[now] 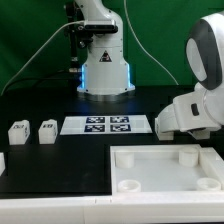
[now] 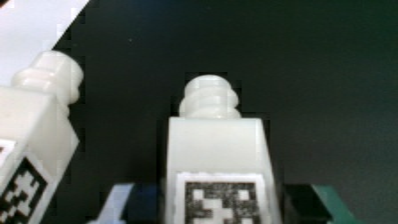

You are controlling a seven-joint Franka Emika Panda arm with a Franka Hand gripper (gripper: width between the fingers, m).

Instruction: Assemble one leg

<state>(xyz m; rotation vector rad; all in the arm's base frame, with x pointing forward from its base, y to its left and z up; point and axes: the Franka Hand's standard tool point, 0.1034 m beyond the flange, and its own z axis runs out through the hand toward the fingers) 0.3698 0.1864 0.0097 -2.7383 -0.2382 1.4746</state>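
Leg (image 2: 217,145) sitting between the claw (image 2: 222,205) fingers, grip not confirmed

Left to right on the outside camera: one loose leg (image 1: 18,132), another loose leg (image 1: 47,131) just beside it, the marker board (image 1: 105,125), then the big tray piece (image 1: 165,160) with the arm (image 1: 195,100) above its right end, which hides the claw from that side. The wrist cam shows the leg between the two fingers, peg end pointing away, with a neighbour leg (image 2: 45,110) close by. I can't tell if the fingers are pinching it or only flanking it, or if it's off the table. My worry is that a loose or off-centre grab lets it tilt, or a finger clips the neighbour and tips it.
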